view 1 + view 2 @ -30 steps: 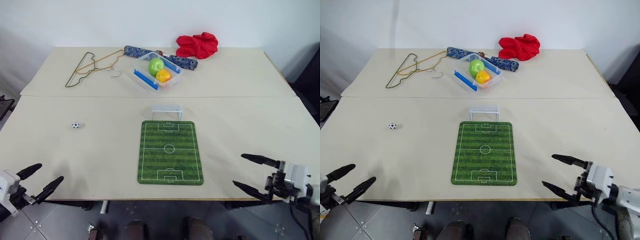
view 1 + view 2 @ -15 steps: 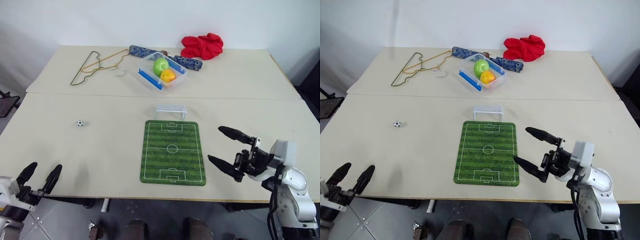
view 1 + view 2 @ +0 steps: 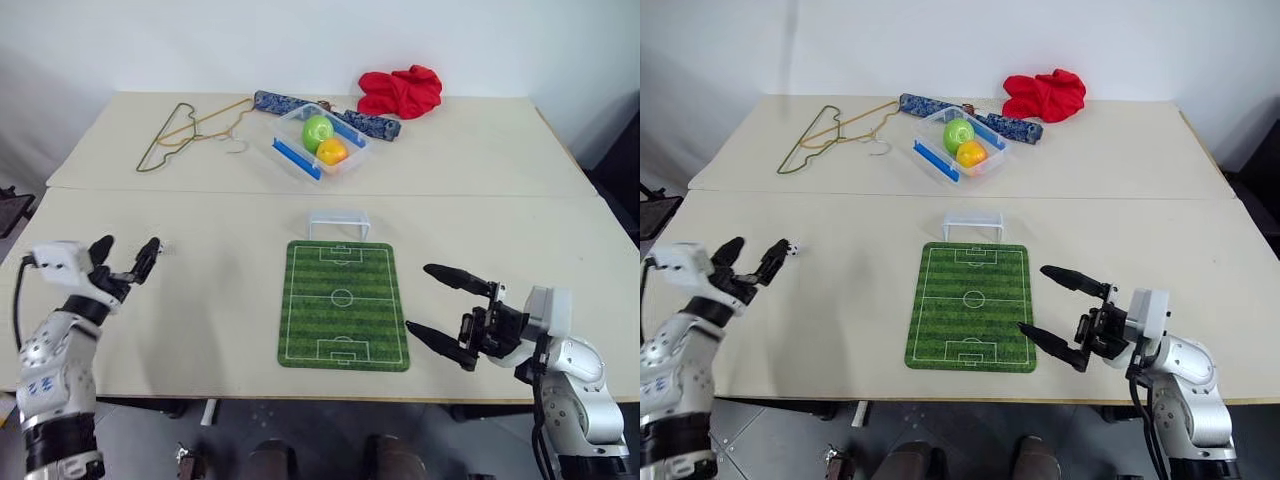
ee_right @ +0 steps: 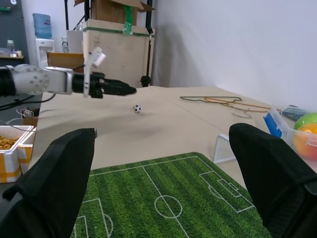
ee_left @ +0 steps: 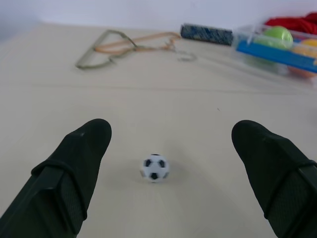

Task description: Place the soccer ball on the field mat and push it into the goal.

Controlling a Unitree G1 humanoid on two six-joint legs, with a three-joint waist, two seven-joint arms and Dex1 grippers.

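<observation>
Just ahead of left gripper (image 5: 163, 148), fingers spread, ball (image 5: 155, 167) sits on desk (image 3: 220, 300), untouched. Right gripper (image 3: 450, 315) spread beside mat (image 3: 343, 316); goal (image 3: 338, 222) beyond.

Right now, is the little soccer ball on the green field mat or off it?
Off it. The soccer ball sits on the bare table, just ahead of the open left hand's fingers, far from the field mat.
</observation>
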